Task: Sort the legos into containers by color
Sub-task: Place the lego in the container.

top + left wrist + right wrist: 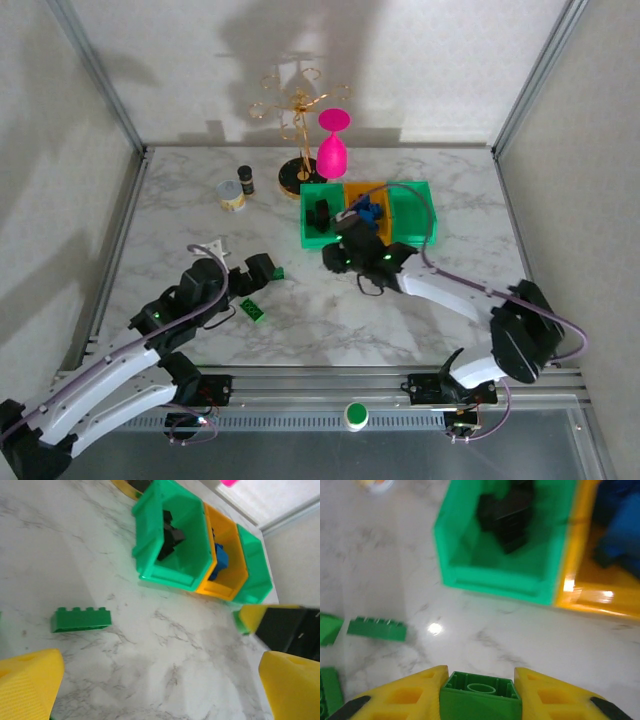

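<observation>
- Grip: a green brick [480, 696] is pinched studs-down between the fingers of the right hand [480, 680], presumably so that it can be carried to a bin.
- Directly ahead of that hand the near green bin [490, 577] is seen, with black bricks [507, 512] gathered in it. Ahead and to the right, blue bricks [620, 527] are kept in the orange bin [590, 602].
- The far green bin [412, 238], further to the right past the orange one, is judged the likely home for green. Its contents cannot be made out.
- The left hand [160, 680] is held spread and empty over the bench [165, 645]. A loose green brick [80, 619] lies ahead and to its left, and is judged the next to be taken.
- More green pieces [376, 629] lie on the bench to the left of the right hand, not yet sorted.
</observation>
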Available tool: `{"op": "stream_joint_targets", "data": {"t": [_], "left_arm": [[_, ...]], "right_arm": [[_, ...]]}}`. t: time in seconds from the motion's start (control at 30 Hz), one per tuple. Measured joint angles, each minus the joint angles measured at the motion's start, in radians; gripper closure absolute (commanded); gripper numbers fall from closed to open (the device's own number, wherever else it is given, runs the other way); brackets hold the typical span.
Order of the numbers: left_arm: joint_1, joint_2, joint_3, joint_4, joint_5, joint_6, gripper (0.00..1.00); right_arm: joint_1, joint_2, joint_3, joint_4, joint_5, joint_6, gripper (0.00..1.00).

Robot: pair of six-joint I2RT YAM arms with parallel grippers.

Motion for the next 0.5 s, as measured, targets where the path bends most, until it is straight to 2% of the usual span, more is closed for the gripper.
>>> {"op": "stream_joint_targets", "data": {"t": [0.13, 0.27, 0.37, 0.5], "left_arm": [[-0.041, 0.092, 0.037, 0.073, 0.032, 0.017, 0.0], [-0.097, 0.183, 0.077, 0.147, 0.047, 0.038, 0.0], [-0.126, 0.254, 0.106, 0.188, 0.054, 0.056, 0.0], [-0.148, 0.336, 0.137, 0.238, 0.063, 0.07, 0.0]], "right_arm": [[-0.171, -0.077, -0.011, -0.034, 0.002, 0.0, 0.64], [-0.332, -0.091, -0.012, -0.046, 0.002, -0.008, 0.64], [-0.415, -0.057, -0.001, -0.048, 0.018, -0.027, 0.65], [-0.473, 0.04, 0.038, -0.032, 0.04, -0.057, 0.65]]}}
